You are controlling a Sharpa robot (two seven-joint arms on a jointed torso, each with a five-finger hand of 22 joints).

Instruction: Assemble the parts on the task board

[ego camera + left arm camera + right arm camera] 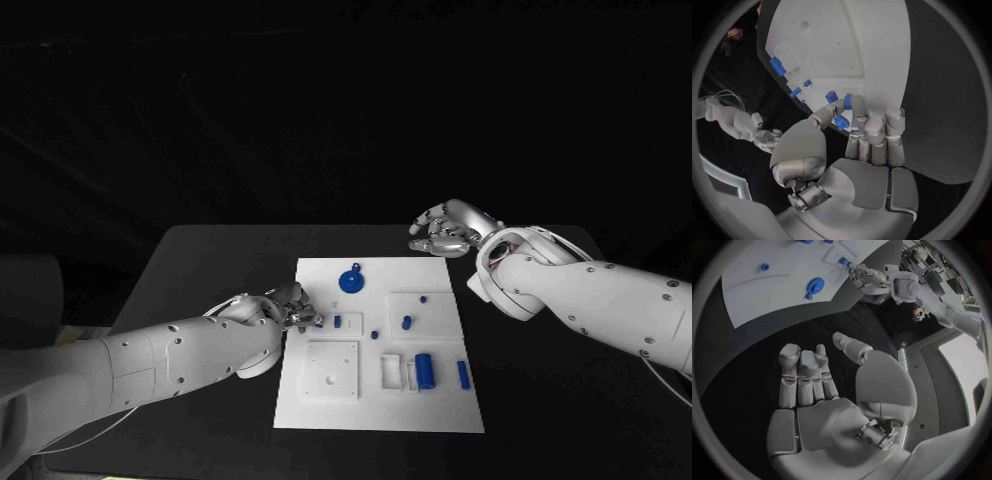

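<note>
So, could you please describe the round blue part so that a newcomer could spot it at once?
Start at the white task board in the middle of the black table. Near its far edge lies the round blue part, a disc with a small tab. Most of the other blue pieces are smaller, and most are elongated.

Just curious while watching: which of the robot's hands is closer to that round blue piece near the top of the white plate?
The left hand looks slightly nearer, at the plate's left edge, below the round blue piece. The right hand hovers beyond the plate's far right corner.
</note>
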